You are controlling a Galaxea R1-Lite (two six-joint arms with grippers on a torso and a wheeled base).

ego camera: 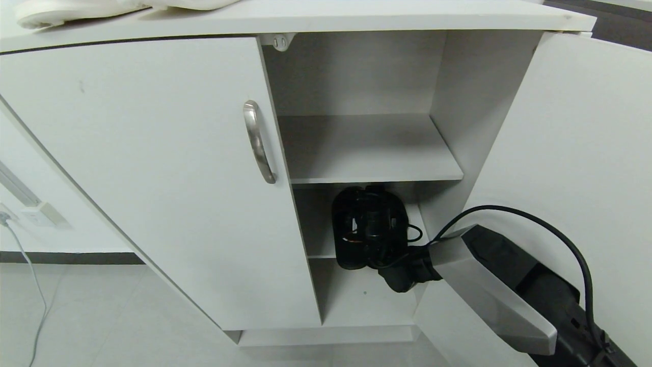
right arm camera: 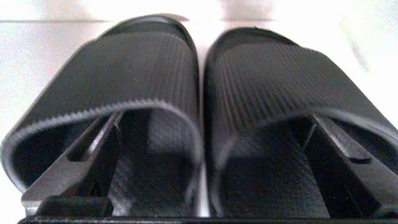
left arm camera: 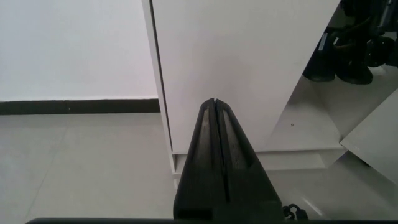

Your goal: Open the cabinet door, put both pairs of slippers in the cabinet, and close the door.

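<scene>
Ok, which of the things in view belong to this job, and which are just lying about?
Job: cabinet, its open right door, black slippers at the right gripper, white things on top, possibly the second pair.
Lying about: wall socket, grey cable.

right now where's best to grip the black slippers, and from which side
From the open heel end, under the straps: the black slippers lie side by side, so the right end effector puts one finger in each and pinches their inner sides together.
</scene>
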